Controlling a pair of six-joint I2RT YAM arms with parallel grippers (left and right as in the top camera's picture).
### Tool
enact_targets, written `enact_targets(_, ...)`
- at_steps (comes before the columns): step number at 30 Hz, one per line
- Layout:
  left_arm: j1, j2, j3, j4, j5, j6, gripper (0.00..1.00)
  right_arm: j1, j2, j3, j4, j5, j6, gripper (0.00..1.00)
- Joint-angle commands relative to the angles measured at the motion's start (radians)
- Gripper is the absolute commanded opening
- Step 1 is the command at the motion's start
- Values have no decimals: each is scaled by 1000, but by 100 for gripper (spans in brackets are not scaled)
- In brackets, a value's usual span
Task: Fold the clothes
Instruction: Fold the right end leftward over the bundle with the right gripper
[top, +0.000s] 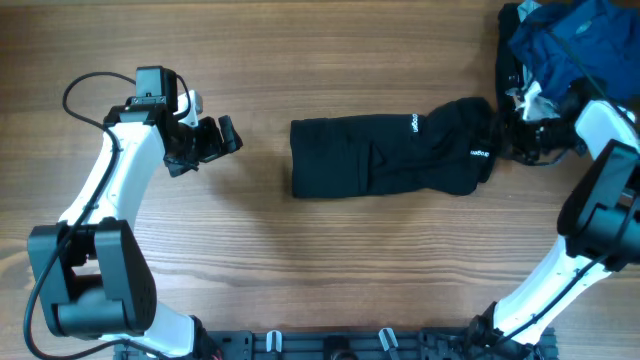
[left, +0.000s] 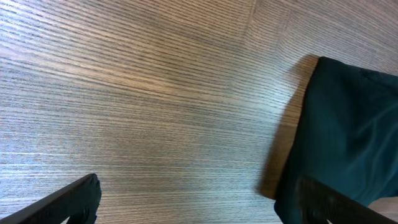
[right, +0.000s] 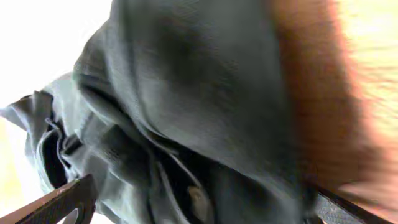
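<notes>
A black garment (top: 380, 160) lies folded into a long band across the middle of the wooden table. Its left edge shows in the left wrist view (left: 348, 137). My left gripper (top: 215, 140) is open and empty just above the bare wood, a short way left of the garment, and its fingers (left: 199, 202) frame only table. My right gripper (top: 520, 140) is at the garment's right end. In the right wrist view its fingers (right: 199, 202) are spread wide, with dark crumpled cloth (right: 199, 81) filling the space between them. That view is blurred.
A pile of blue and dark clothes (top: 570, 40) sits at the back right corner, just behind the right gripper. Bare wooden table (top: 320, 270) lies in front of the garment and to its left. A black rail (top: 350, 345) runs along the front edge.
</notes>
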Motion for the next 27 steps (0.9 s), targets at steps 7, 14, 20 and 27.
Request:
enact_targets(7,5,-14,6,2,17,-6,100,125,72,-61,66,100,106,19)
enact_targets(14,5,-14,6,-6,16,-6,100,88,50,3,41,154,177,4)
enact_targets(20,5,-14,6,-4,17,-6,100,142,-82,140,-149,513,238,4)
enact_targets(27,5,-14,6,-5,17,-6,100,449,-196,140,-211,753,370,4)
